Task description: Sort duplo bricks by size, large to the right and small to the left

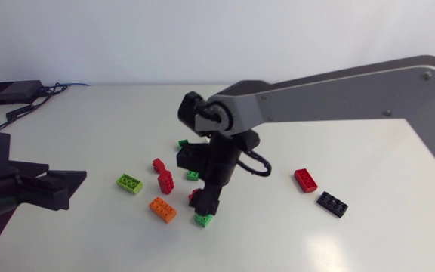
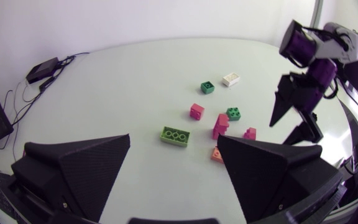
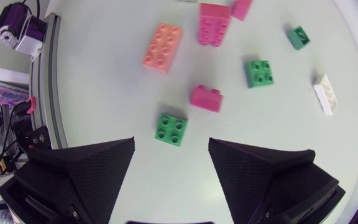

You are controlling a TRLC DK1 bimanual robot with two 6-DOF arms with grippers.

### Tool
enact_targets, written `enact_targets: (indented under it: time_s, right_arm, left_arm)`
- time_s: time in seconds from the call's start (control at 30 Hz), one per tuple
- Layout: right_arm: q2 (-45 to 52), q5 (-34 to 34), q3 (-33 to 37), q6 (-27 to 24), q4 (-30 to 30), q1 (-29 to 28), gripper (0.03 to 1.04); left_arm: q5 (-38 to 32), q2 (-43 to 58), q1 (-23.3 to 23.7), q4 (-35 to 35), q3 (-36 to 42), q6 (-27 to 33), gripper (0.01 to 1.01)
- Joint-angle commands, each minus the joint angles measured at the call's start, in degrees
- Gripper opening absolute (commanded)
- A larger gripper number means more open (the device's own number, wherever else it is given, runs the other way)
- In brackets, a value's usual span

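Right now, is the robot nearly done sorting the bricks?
Not nearly. Done, it seems: a large red brick and a large black brick lie off to the right. In hand: nothing; the right gripper hangs open over a small green brick. Left to do: the mixed bunch in the middle, like the orange brick and lime brick.

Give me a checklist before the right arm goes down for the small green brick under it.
1. The right gripper is open: ok.
2. The green brick sits centred ahead of its finger gap: ok.
3. The nearest red brick lies apart from the green brick: ok.
4. Grip on the green brick: not ok, no contact yet.
5. Height above the table: still a few centimetres up.
6. The left gripper is open, off at the left, away from the bricks: ok.
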Motion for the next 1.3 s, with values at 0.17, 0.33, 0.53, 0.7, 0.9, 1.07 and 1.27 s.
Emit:
enact_targets:
  time_s: [0.17,0.33,0.53,0.7,0.9,1.07,1.27]
  right_arm:
    - [-7.7,0.07,-2.89,-0.26,-1.3,-11.62,0.99]
    - [-11.39,-0.01,-6.15,-0.96,-1.39,-16.02,0.99]
    - [-13.24,-0.36,-8.17,-0.88,-1.3,-17.42,0.99]
    - [-13.59,-0.8,-9.49,-0.09,-0.51,-16.98,0.99]
    - [-14.12,-1.07,-11.51,0.62,0.72,-16.46,0.99]
    - [-14.12,-1.07,-12.65,0.97,1.69,-16.37,0.99]
    - [-14.38,-1.6,-13.7,1.14,2.39,-16.46,0.99]
  left_arm:
    - [0.75,12.56,-7.04,5.3,-1.43,2.97,0.977]
    - [0.84,23.64,-12.05,9.87,0.95,3.06,0.975]
    - [0.75,31.72,-18.64,12.94,0.68,1.92,0.977]
    - [0.75,35.68,-20.57,14.35,0.6,1.74,0.977]
    - [-0.04,41.13,-20.75,15.05,-0.63,1.74,0.977]
    - [-0.13,44.2,-22.77,19.89,-1.6,1.83,0.977]
    - [-0.48,51.32,-24.35,19.89,1.48,2.01,0.982]
